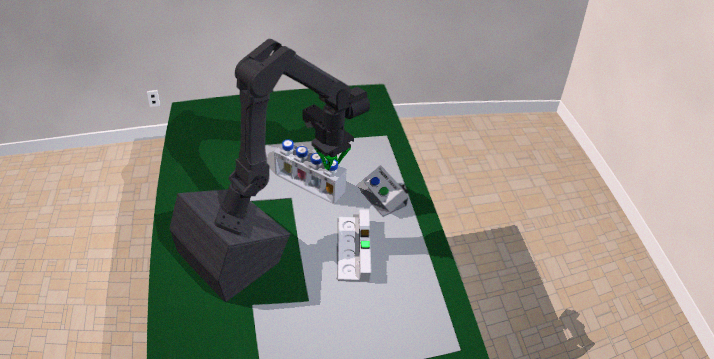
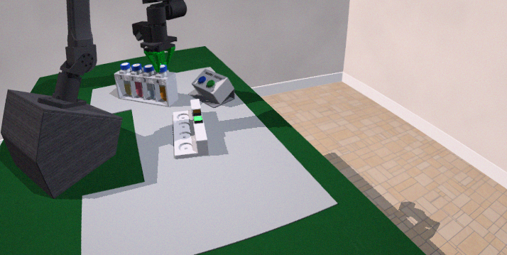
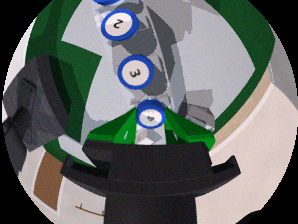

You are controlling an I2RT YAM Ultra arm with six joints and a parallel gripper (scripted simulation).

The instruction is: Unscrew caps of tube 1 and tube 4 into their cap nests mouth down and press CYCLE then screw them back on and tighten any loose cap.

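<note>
The decapping station (image 1: 309,173) holds four tubes with blue caps; it also shows in the exterior view (image 2: 146,84). My gripper (image 1: 331,161), with green fingers, is shut on the cap of tube 4 (image 3: 149,116), which sits on its tube at the station's right end (image 2: 162,68). The cap tray (image 1: 349,248) shows four empty nests. On its console the green lamp (image 1: 365,244) is lit and the amber lamp (image 1: 364,232) is dark.
The small key desk (image 1: 383,185) with the blue key (image 1: 374,181) and the green key (image 1: 384,190) stands just right of the station. The arm's dark base block (image 1: 227,244) is at the left of the grey mat.
</note>
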